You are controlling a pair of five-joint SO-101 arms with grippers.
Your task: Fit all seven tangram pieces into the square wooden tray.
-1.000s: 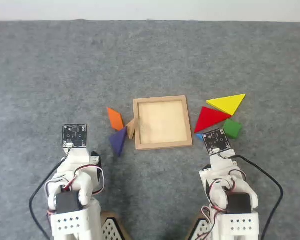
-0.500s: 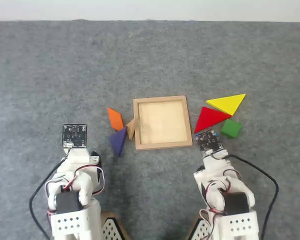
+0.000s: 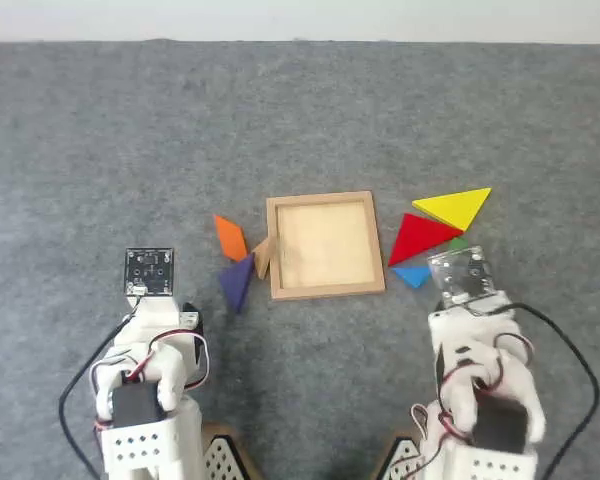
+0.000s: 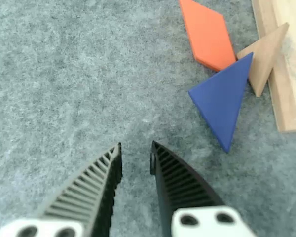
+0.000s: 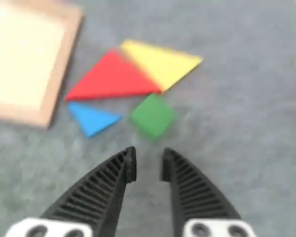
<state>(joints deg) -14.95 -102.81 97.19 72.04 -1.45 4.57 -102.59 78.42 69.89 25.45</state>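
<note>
Your tray (image 3: 325,292) sits on the tabletop (image 3: 130,130) between two clusters. The orange piece (image 3: 230,237), purple triangle (image 3: 237,282) and tan piece (image 3: 262,257) lie toward the left gripper (image 4: 135,148). The red triangle (image 3: 420,237), yellow triangle (image 3: 452,206), blue triangle (image 3: 413,275) and green square (image 5: 153,115) lie probably just ahead of the right gripper (image 5: 148,153). Both pairs of fingers (image 4: 177,182) stand slightly parted, gripping nothing.
</note>
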